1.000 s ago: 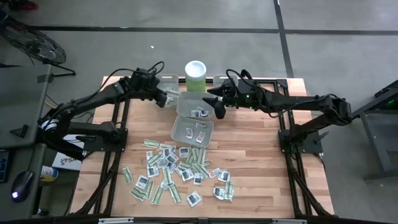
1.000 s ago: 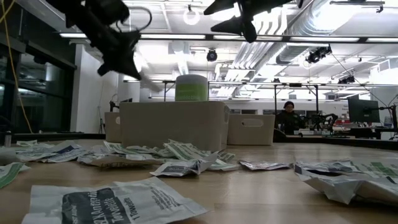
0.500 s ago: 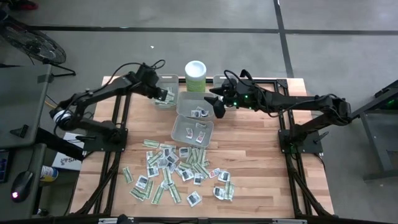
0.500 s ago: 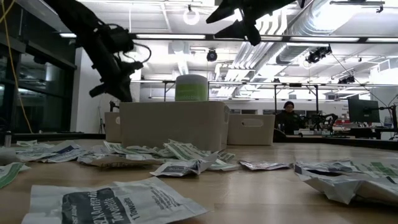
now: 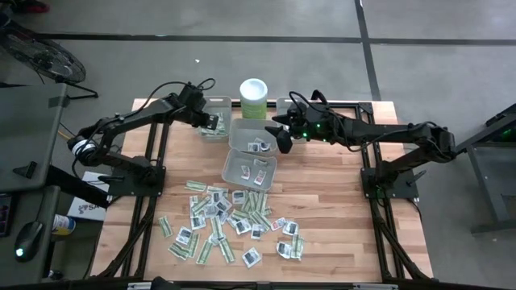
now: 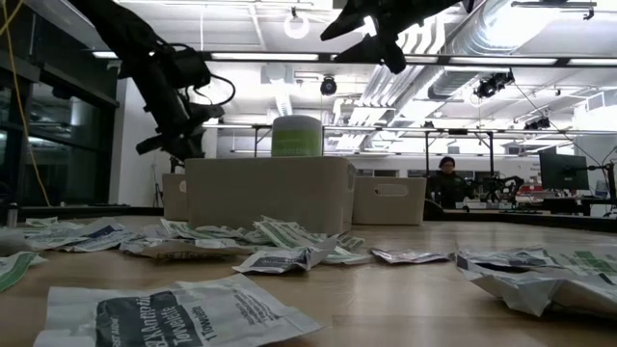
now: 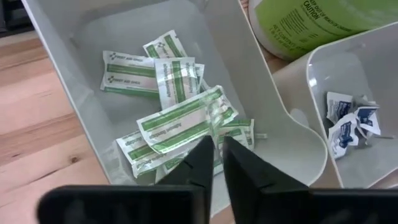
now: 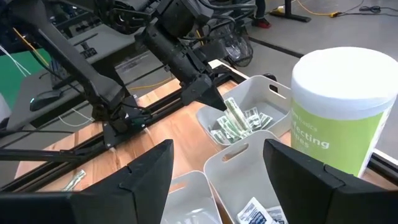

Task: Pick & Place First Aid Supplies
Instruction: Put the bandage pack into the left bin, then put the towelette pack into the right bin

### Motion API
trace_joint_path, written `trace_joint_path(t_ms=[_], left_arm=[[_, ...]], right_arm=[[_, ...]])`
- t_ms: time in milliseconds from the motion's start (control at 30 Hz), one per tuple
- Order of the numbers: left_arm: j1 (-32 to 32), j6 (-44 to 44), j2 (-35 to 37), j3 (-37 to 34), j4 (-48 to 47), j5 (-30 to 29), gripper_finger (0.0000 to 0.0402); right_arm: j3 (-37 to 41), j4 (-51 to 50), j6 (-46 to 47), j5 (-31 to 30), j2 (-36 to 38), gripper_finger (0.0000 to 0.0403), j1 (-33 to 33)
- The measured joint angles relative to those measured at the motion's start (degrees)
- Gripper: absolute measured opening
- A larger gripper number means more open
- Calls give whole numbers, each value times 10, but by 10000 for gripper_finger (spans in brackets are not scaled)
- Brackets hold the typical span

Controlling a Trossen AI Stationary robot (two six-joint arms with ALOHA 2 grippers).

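Your left pincer [image 5: 211, 123] hung low over the far-left grey bin [image 5: 211, 132], fingers nearly together with only a thin slit between them; a green-striped strip packet was just being let go there. In the left wrist view that bin [image 7: 74, 56] held a loose heap of green-striped strip packets [image 7: 180, 118], some lying across others.

Moving right, the tall green canister [image 5: 254, 98] stood at the far edge of the worktop [image 5: 339, 209], just beside the bins. Two more bins sat in the middle: the nearer [image 5: 249, 168] and the farther [image 5: 252, 137], each with a few white square packets [image 5: 259, 145].

Your right pincer [image 5: 282, 137] hovered above the right edge of the farther middle bin, fingers spread wide and empty.

The bulk of the supplies lay unsorted on the near half of the worktop as a scattered pile [image 5: 230, 221], strips and squares mixed and overlapping.

Handling judgement: the packets looked thin, light and soft, crinkling easily; several in the low view [image 6: 289, 258] sat curled with raised edges. Lying flat, one gives you little to close on, so you should aim for a lifted edge or corner, or pinch across the narrow width of a strip. Overlapping neighbours were likely to come up together, so an isolated packet at the pile's fringe seemed the safer pick.
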State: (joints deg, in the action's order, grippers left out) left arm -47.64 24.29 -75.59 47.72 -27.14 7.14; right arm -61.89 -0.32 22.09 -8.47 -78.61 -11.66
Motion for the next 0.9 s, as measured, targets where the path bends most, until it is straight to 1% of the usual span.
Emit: trace_joint_path(t_ms=[233,333,467,633,833,900], left_arm=[[0,-5,1,1,-1,-2,129],[0,-18,9,17,-20,-12,155],[0,-31,23,56,-60,-61,162],[0,-49,24,102,-106,-65,162],[1,-45,24,126,-117,-65,162],[9,-41,24,132,-127,-56,162]], right_arm=[[0,-2,3,19,0,243,0],[0,-18,16,38,0,243,0],[0,-63,29,58,7,243,0],[0,-124,34,59,21,243,0],[0,-166,35,59,40,243,0],[0,-200,36,60,45,243,1]])
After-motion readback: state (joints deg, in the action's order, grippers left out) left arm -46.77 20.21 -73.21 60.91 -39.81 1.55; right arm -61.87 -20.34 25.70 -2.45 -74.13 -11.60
